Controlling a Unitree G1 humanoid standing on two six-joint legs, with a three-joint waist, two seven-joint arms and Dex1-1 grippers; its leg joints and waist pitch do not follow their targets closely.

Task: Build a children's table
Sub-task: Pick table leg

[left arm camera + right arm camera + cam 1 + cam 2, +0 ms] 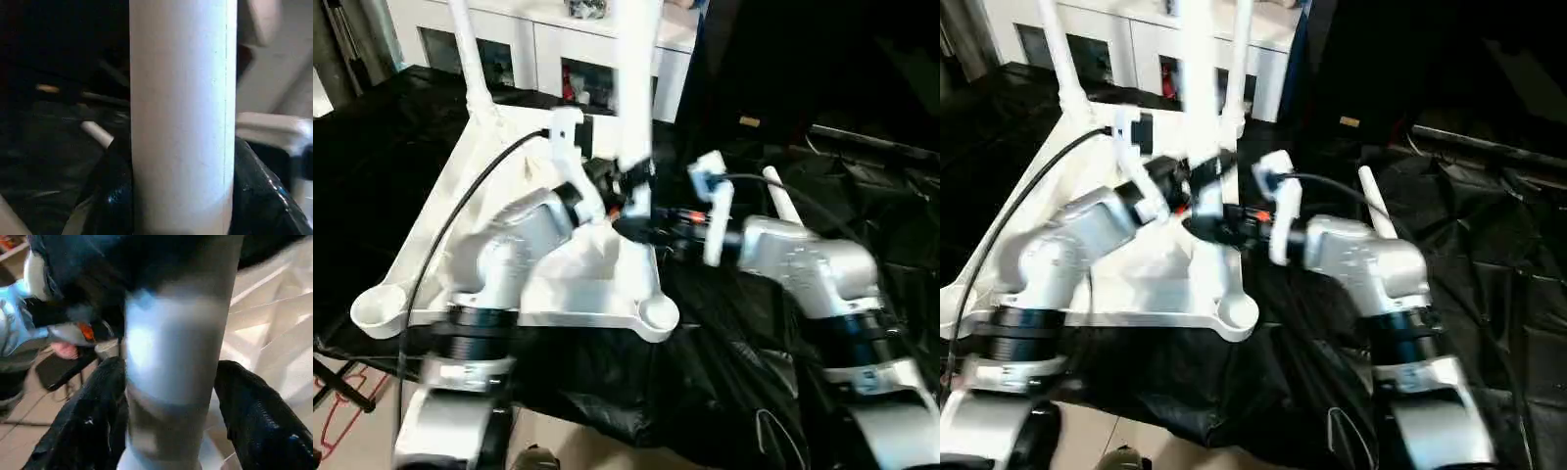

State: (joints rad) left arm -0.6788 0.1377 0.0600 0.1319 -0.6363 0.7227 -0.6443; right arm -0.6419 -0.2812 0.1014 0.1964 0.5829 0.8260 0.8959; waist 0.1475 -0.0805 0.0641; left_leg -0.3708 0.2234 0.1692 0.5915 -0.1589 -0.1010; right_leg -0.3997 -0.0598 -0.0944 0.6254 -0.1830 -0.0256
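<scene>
1. We see the table top [597, 279] lying upside down on black sheeting [862, 196], ribbed underside up, with its near edge facing us and two open round corner sockets, one at near left [380, 311] and one at near right [658, 313].
2. A white leg [634, 78] stands upright over the near right corner of the top, and both grippers meet at its lower end.
3. Our left gripper [176, 196] is clamped on this leg: in the left wrist view the black fingers [259, 191] press against both sides of the white tube.
4. Our right gripper [171, 431] is also closed on the same leg from the opposite side, with its black fingers [93, 421] hugging the tube in the right wrist view.
5. Another leg [470, 59] rises from the far left corner of the top, already seated and leaning slightly.
6. A loose leg [1376, 206] lies on the sheeting to the right, just behind our right forearm.
7. The near right socket sits close to the sheeting's folds; to the right of the top's edge the black sheeting stretches open.
8. Behind the top stands a white cabinet [538, 49] with glass doors, near the far edge.
</scene>
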